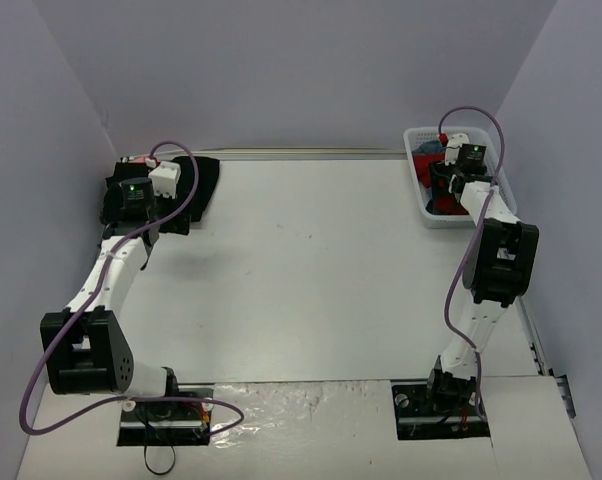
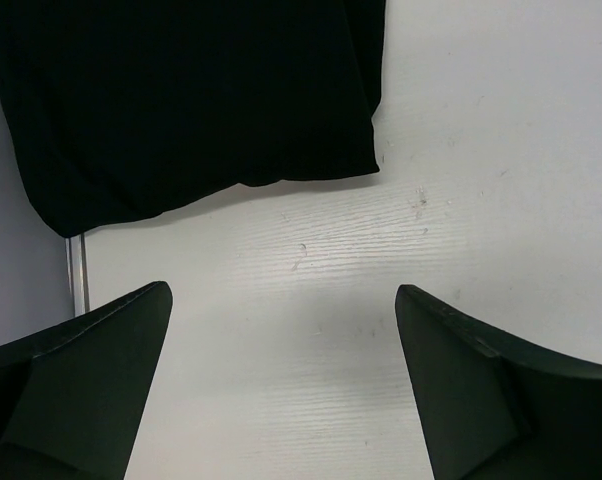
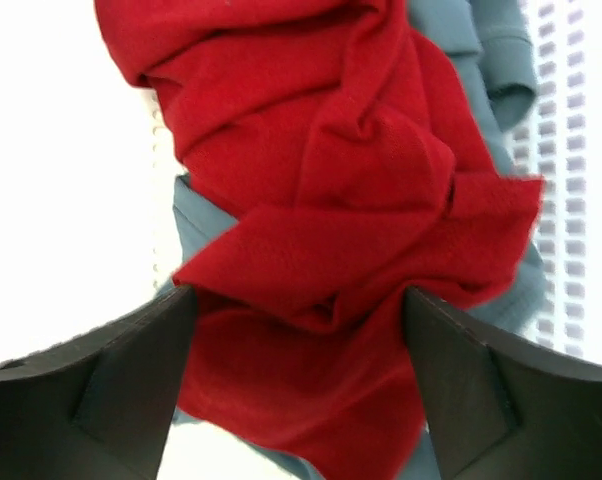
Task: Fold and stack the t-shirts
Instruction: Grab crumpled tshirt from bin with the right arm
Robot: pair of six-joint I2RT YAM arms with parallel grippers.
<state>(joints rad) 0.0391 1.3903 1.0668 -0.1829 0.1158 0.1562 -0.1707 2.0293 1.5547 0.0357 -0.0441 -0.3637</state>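
Note:
A black t-shirt [image 1: 196, 180] [image 2: 201, 100] lies flat at the table's far left. My left gripper [image 1: 149, 232] [image 2: 283, 290] hangs open over bare table just short of that shirt's near edge, with nothing between its fingers. A crumpled red t-shirt [image 3: 311, 150] [image 1: 441, 206] lies on a slate blue-grey t-shirt [image 3: 451, 40] [image 1: 428, 148] inside the white basket [image 1: 421, 215]. My right gripper [image 1: 444, 185] [image 3: 300, 291] is down in the basket. Its jaws stand apart on either side of a bunched fold of the red shirt.
The basket's white lattice wall [image 3: 566, 200] stands close on the right of the right gripper. The table's left edge [image 2: 76, 270] runs beside the left gripper, with the grey side wall beyond. Both arm bases are at the near edge.

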